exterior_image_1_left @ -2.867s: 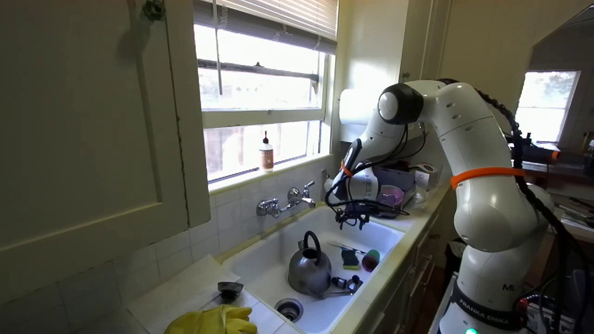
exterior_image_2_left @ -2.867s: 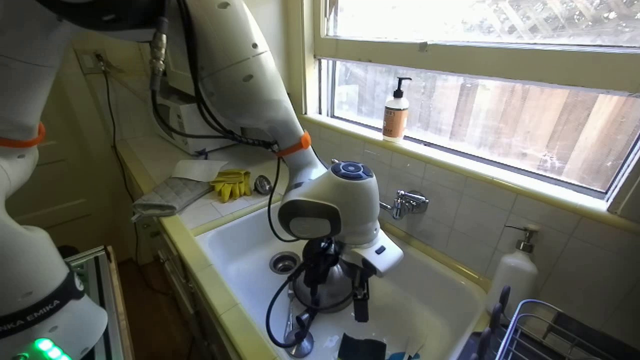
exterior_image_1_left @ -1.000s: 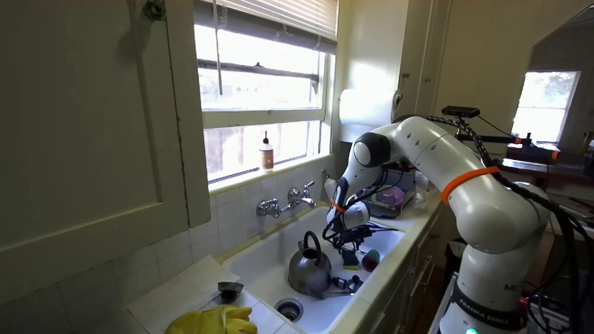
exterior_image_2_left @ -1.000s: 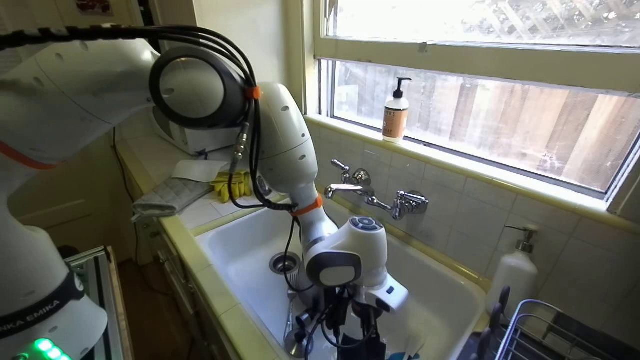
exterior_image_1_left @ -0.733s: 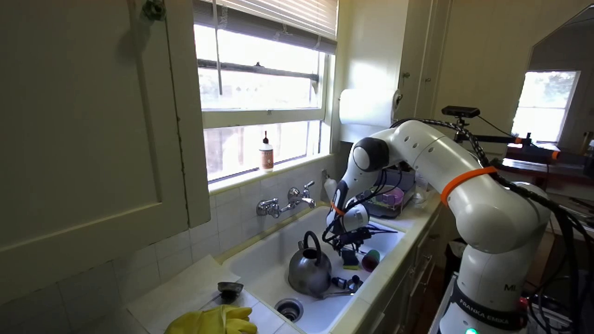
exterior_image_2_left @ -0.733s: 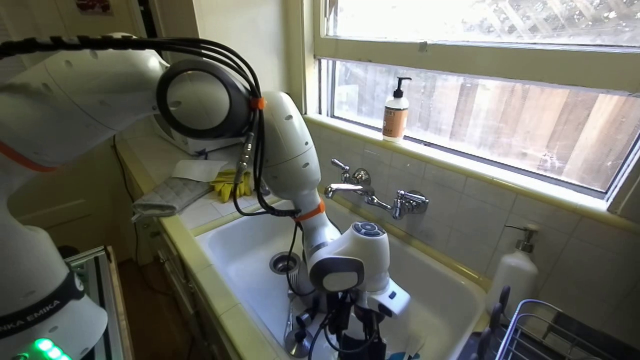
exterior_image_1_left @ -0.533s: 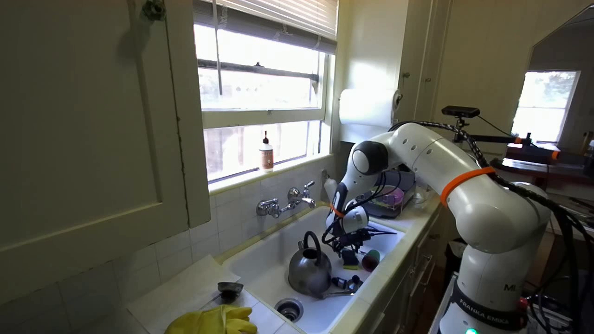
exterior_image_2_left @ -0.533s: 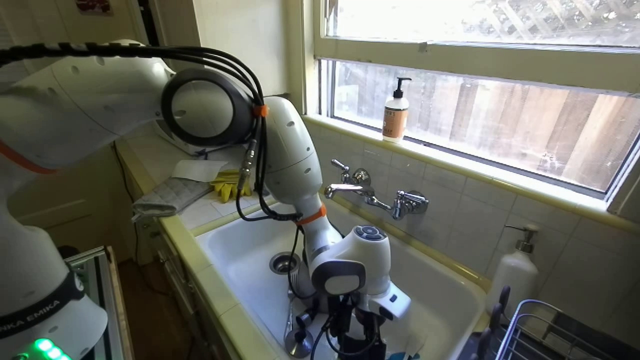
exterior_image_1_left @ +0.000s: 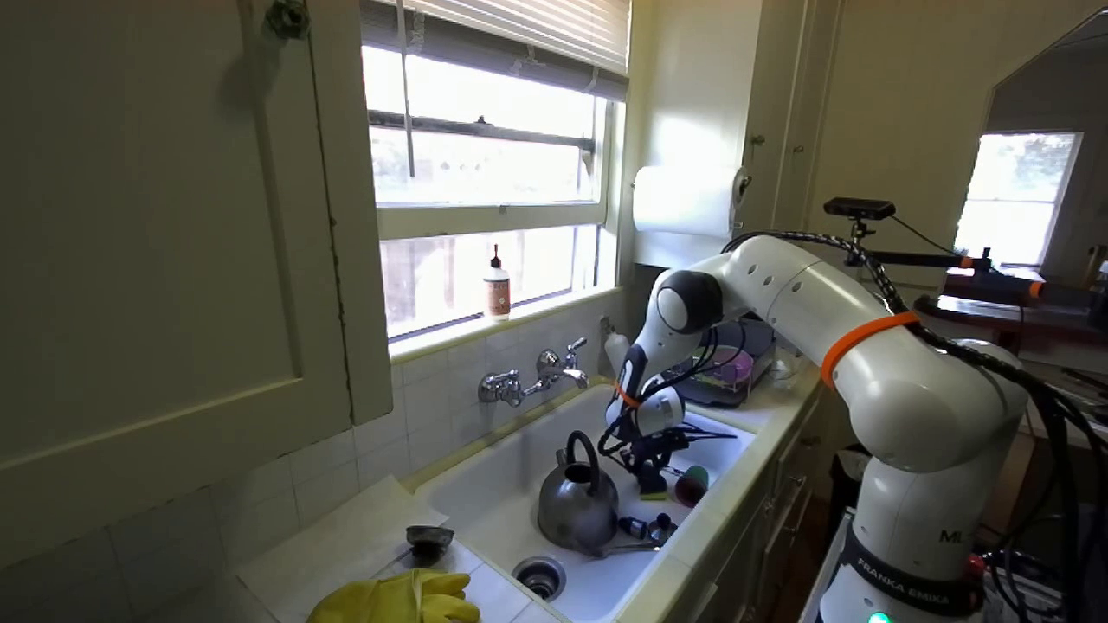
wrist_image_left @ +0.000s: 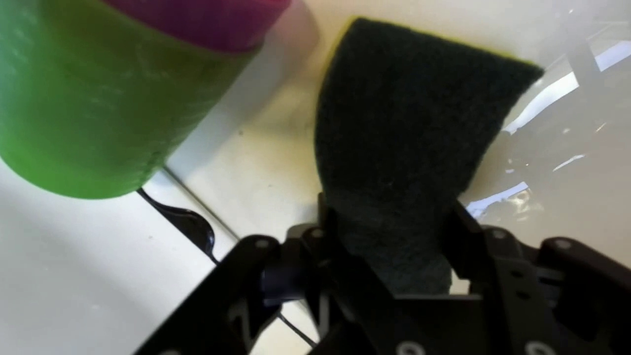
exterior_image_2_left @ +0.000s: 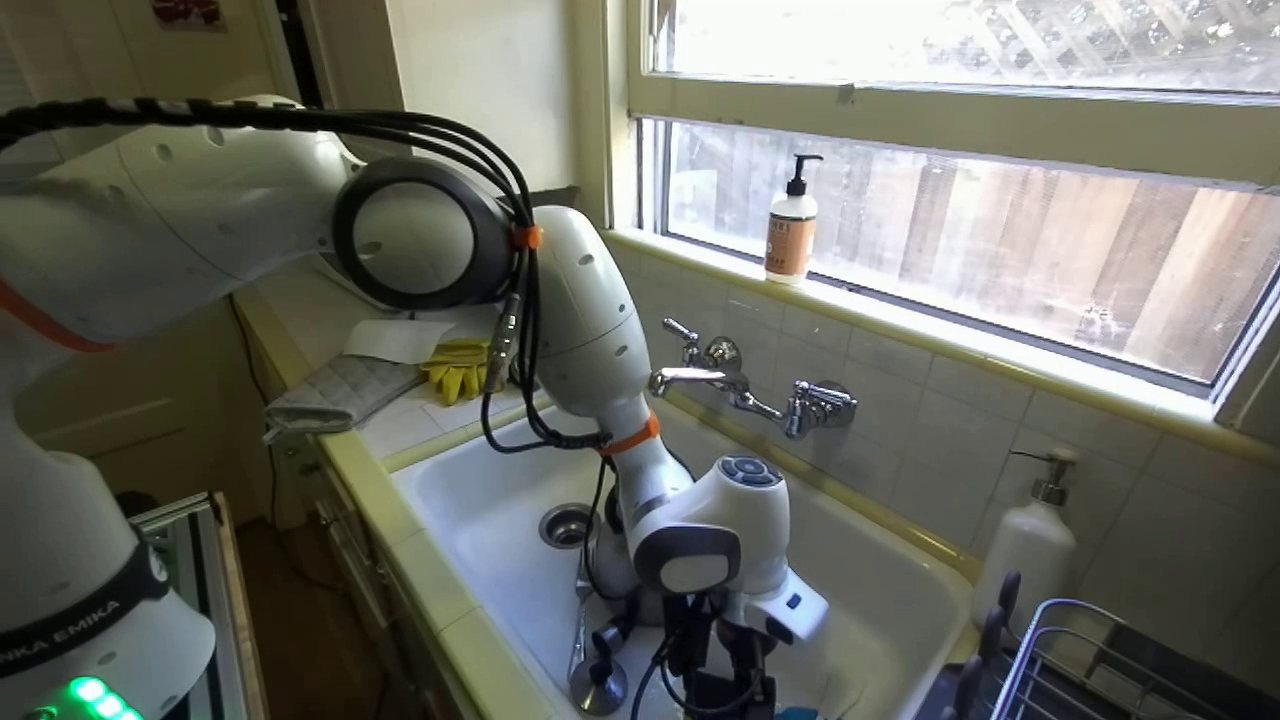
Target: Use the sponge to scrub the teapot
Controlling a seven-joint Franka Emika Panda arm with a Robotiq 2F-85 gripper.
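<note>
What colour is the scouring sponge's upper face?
The scouring sponge has a very dark green, almost black upper face, best seen in the wrist view.

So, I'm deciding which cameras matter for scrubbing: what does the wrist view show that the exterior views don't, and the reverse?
Only the wrist view: a plain look at the sponge between the fingers of the hand.

Only the exterior views: the teapot, tap, drain, gloves and bottle on the sill.

Both: the hand and the sink; also the cup and, partly hidden, the sponge, in an exterior view.
</note>
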